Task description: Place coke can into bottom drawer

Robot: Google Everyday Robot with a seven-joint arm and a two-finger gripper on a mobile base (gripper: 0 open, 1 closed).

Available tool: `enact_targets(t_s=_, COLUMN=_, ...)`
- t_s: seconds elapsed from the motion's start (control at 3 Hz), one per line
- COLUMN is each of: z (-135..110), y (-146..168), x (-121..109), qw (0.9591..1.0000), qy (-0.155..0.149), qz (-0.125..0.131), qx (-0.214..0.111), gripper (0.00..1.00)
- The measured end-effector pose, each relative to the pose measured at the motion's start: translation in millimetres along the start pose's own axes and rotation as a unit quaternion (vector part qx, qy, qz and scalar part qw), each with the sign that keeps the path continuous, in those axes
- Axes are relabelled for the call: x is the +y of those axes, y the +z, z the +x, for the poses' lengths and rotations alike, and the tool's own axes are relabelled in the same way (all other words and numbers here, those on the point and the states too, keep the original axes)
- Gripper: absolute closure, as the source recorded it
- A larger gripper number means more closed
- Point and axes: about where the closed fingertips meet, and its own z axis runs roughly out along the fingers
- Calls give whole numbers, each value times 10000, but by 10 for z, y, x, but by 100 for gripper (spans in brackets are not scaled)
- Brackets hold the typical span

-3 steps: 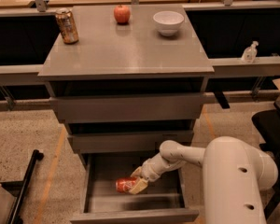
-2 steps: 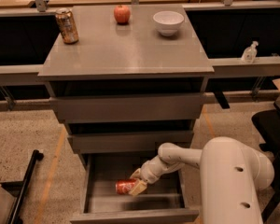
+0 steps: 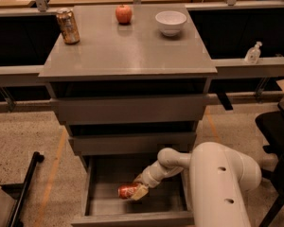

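Observation:
The bottom drawer [image 3: 132, 218] of the grey cabinet is pulled out, and its grey floor shows. The coke can [image 3: 127, 191], red with a silver end, lies on its side inside the drawer, left of the middle. My gripper [image 3: 139, 191] reaches down into the drawer from the right, at the end of the white arm [image 3: 170, 164]. Its pale fingers [image 3: 141, 193] are closed around the can's right end. The can is at or just above the drawer floor; I cannot tell which.
On the cabinet top [image 3: 128, 51] stand a brownish-gold can [image 3: 67, 26] at the back left, a red apple [image 3: 123, 13] and a white bowl [image 3: 171, 21]. The two upper drawers [image 3: 132, 109] are shut. A black pole [image 3: 26, 188] lies on the floor at the left.
The gripper and the can have moved down in the drawer. The arm's large white body has shifted slightly left.

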Motion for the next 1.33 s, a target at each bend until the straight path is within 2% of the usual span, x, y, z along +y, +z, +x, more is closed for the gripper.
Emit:
enact_targets(t_s=0.67, z=337, y=354, x=-237, qw=9993, qy=360, qz=-83, qx=37, gripper=100)
enact_targets(t_s=1.0, z=473, y=479, x=-275, qw=9983, qy=560, qz=-119, qx=40, gripper=82)
enact_targets(t_s=1.33, z=508, y=504, x=-284, qw=9981, qy=613, qz=-60, qx=36, gripper=59)
